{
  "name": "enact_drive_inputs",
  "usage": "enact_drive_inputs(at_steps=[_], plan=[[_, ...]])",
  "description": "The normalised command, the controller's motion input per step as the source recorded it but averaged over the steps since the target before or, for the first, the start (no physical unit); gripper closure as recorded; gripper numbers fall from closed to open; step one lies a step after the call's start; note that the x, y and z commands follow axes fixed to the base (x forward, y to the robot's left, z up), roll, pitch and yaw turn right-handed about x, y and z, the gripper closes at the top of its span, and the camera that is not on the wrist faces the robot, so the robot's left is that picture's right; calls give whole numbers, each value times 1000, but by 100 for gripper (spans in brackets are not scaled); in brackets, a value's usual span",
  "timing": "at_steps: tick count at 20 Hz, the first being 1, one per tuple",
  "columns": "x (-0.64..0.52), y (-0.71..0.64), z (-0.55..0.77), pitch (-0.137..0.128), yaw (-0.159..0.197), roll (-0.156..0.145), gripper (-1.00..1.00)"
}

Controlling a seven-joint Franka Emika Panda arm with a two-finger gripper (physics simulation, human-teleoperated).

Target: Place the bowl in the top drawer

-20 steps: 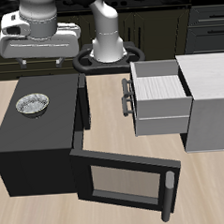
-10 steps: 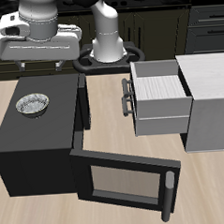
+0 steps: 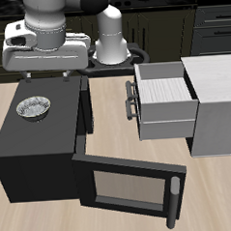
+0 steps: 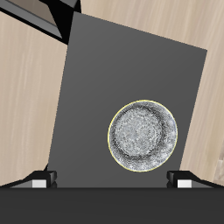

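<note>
**Bowl sits ahead of the fingers, not yet between them**

Small round shiny silver metal bowl [image 3: 34, 109] with the speckled, crinkled inside sits upright on the flat top of the black box [image 3: 32, 142], upper left of the exterior frame. Box's windowed door [image 3: 127, 189] hangs open toward the bottom of the frame

Gripper [image 3: 45, 71] hovers above the back edge of the box, just above the bowl in the exterior frame. It's clear of the bowl, nothing held. Wrist view shows both white fingertips [image 4: 39, 182] spread wide apart, so the fingers are open, and the bowl [image 4: 144, 136] lies off the line between them, toward one fingertip rather than centred

Key relation: the bowl is nearer the desk's [image 3: 108, 118] front edge than the fingers are, and lower. My read is the next move needs a short travel forward plus a descent so that one finger lands inside the rim and the other outside. Bowl is round, so there's no long axis to align to, any rim point works

Light grey top drawer [image 3: 165, 103] with white ridged inside and dark bar handle [image 3: 132, 99] is pulled open at centre right of the frame, well apart from the bowl. Looks empty, ready to receive

Risk: thin shiny rim could slip if the pinch is shallow
</note>
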Motion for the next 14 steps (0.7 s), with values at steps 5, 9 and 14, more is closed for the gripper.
enact_drive_inputs(at_steps=[5,9,14], plan=[[42,60,-18,0,-12,2,-100],[26,-21,-274,26,-23,14,-100],[6,-36,-216,21,-23,14,-100]])
